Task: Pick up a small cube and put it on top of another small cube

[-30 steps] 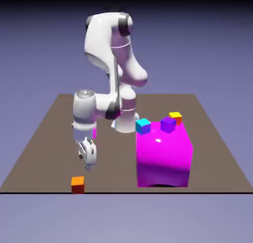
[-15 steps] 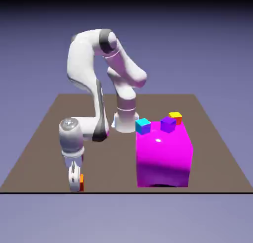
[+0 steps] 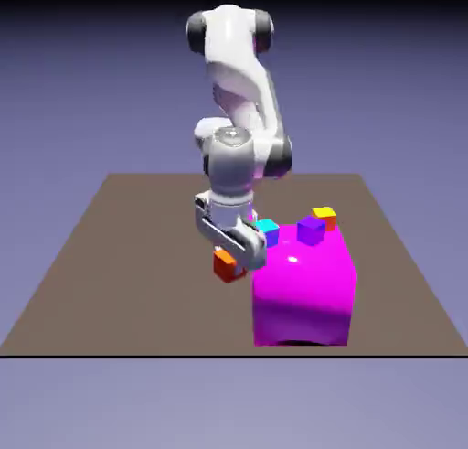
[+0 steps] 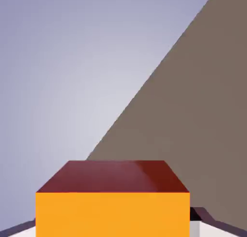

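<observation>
My gripper (image 3: 228, 261) is shut on the small cube (image 3: 225, 265), which has an orange top and red sides, and holds it in the air just left of the big magenta block (image 3: 303, 296). In the hand view the small cube (image 4: 113, 202) fills the bottom middle and hides most of the fingers. On the magenta block stand a cyan cube (image 3: 267, 229) and a purple cube (image 3: 311, 229). A yellow-topped orange cube (image 3: 324, 217) shows at the block's far edge.
The brown table (image 3: 119, 255) spreads under the arm, and its front edge runs along the exterior view's lower part. The hand view is tilted, with the table (image 4: 202, 120) to the right and backdrop on the left.
The gripper came down on the small cube at the table's front left, shut on it, then lifted it and carried it to the exterior view's right, up beside the magenta block.
</observation>
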